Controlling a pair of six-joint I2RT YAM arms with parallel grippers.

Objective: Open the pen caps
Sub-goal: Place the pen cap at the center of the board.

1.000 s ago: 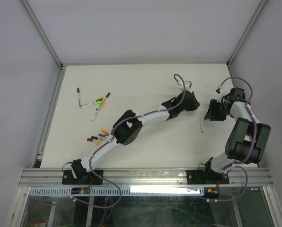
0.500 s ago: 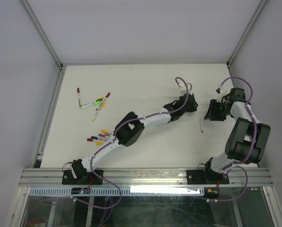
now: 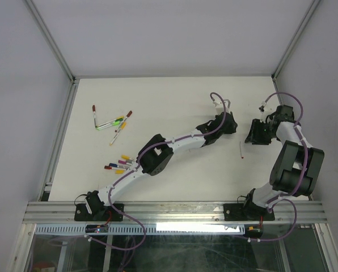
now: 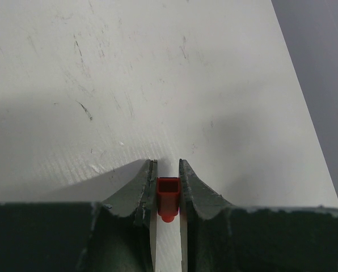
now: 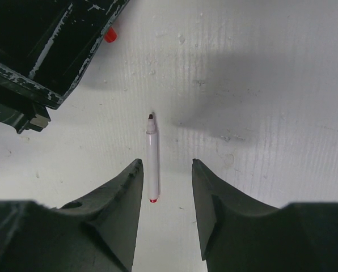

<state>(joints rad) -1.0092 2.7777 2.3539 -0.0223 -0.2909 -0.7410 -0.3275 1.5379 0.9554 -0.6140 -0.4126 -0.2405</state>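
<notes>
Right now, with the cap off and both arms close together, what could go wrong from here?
1. The left end effector pinches the tiny red cap; on release it may bounce or roll across the table.
2. The uncapped pen lies loose under the open right end effector, tip exposed; a sloppy descent could knock it or smear ink.
3. The right wrist view shows the left end effector close by; moving either risks a collision.
</notes>
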